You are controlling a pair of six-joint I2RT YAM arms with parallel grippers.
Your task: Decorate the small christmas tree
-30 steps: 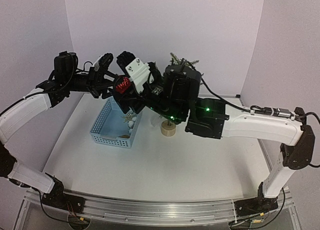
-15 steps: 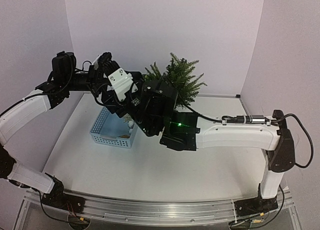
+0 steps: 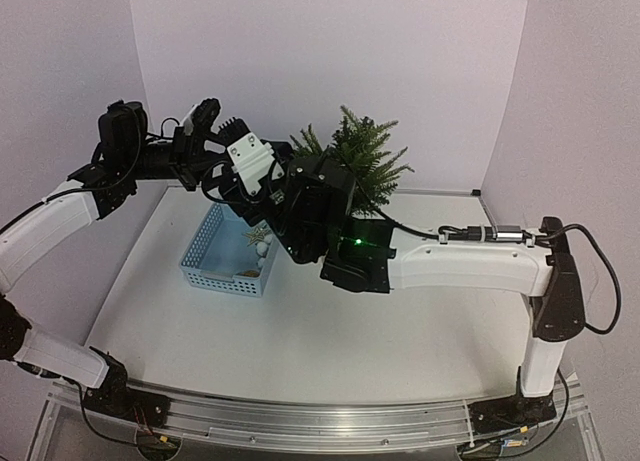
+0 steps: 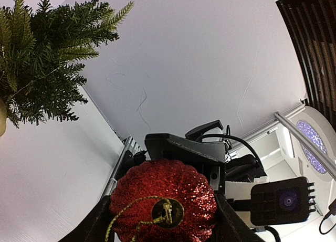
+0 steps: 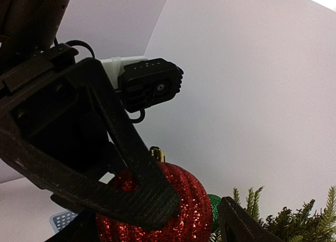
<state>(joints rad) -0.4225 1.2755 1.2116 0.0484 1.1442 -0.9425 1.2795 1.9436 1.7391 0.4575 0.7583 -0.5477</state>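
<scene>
Red and glitter-coated, a ribbed round bauble (image 4: 173, 189) with a gold cap and a thin gold hanging cord is clamped between the two fingers of the left claw (image 4: 163, 226), whose jaws are kept partly apart by its width. The right claw (image 5: 152, 221) is set nose to nose with it. Its jaws are seen parted, one to each side of the bauble, and a gap is visible at its right-hand finger (whether the other finger touches cannot be told). The small christmas tree (image 3: 365, 166), a dark green needle fir, is found beyond both claws and a little to their right, near but not touched; its base is hidden behind the right arm. A blue perforated plastic basket (image 3: 215, 253) with a few pale ornaments in it is placed below the left claw. The step in hand is judged to be a transfer, or a shared hold, of the bauble ahead of hanging, with nothing yet hooked. For the next move a firm hold by one claw is called for. The cord loop must be kept free and open, and the bauble carried to an outer branch tip so that the loop can be slipped over it without the light tree being tipped.
</scene>
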